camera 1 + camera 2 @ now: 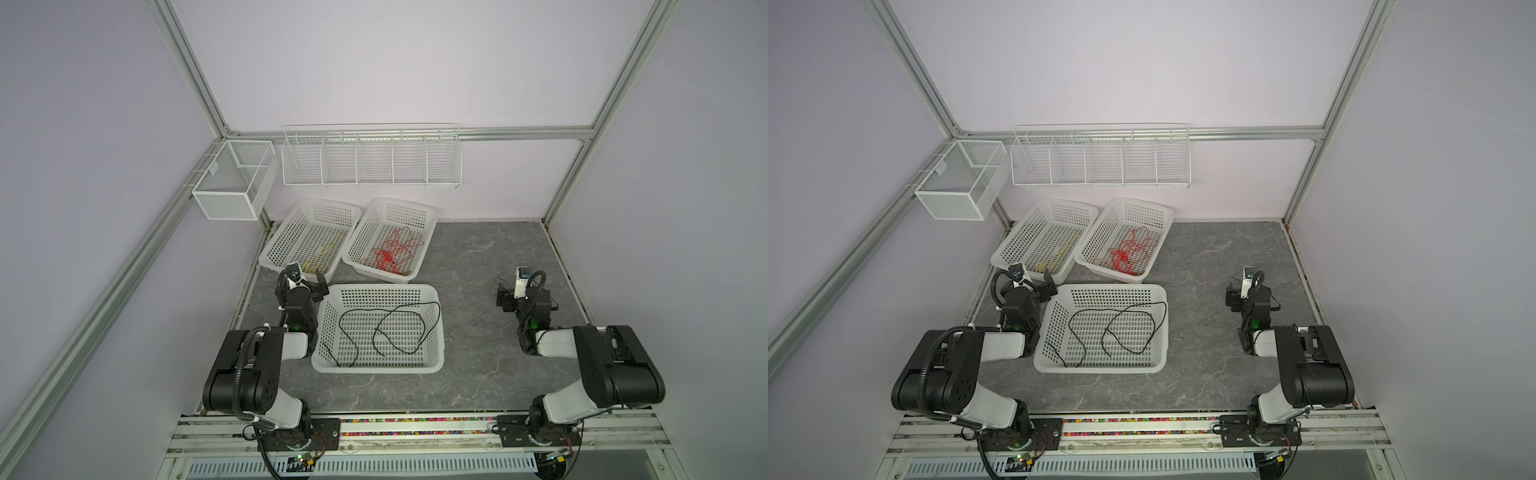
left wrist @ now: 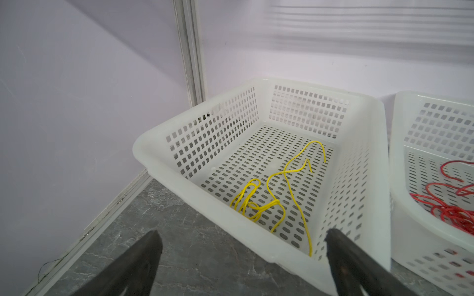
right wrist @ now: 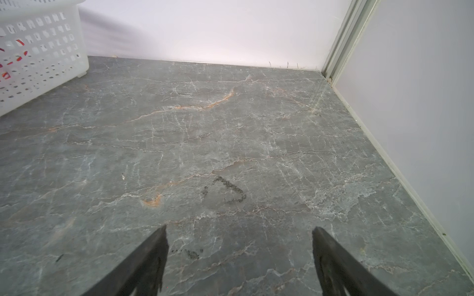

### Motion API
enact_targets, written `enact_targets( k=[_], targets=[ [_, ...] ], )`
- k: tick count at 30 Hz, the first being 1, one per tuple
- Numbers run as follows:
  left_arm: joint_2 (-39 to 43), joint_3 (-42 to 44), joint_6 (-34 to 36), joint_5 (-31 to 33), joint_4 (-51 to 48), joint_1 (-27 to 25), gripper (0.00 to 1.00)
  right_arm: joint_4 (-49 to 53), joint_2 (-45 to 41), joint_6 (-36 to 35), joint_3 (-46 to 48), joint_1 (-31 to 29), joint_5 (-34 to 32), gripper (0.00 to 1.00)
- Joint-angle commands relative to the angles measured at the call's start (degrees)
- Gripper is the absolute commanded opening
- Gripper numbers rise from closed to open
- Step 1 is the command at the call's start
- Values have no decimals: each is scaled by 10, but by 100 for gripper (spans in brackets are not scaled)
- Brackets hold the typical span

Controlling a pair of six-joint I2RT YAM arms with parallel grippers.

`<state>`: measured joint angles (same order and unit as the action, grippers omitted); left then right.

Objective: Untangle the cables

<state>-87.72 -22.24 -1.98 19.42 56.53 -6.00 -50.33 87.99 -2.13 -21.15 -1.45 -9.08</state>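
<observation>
The black cable [image 1: 340,324] lies in loose open loops on the floor of the near basket [image 1: 376,368]; whether it is one length or two cannot be told. The red cables [image 1: 388,255] sit bunched in a knot in the far right basket [image 1: 415,208], a few strands trailing toward its back wall. The yellow cable [image 2: 279,189] lies in the far left basket [image 2: 159,143], coiled at one end and stretched along the floor at the other. The two far baskets stand just beside each other, angled, behind the near one.

The left gripper [image 2: 243,234] hangs by the near rim of the yellow cable's basket, jaws wide, holding nothing. The right gripper [image 3: 239,228] hangs over bare grey marbled table [image 3: 230,128], well apart from every basket, jaws also wide and holding nothing.
</observation>
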Motion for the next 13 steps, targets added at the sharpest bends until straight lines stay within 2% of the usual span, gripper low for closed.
enact_targets(
  k=[1, 13],
  targets=[
    [-14, -1, 4, 23, -37, 5, 99, 7, -4, 1, -8, 4, 17, 89],
    [-15, 1, 5, 24, -33, 5, 99, 12, -4, 4, -11, 9, 25, 89]
  ],
)
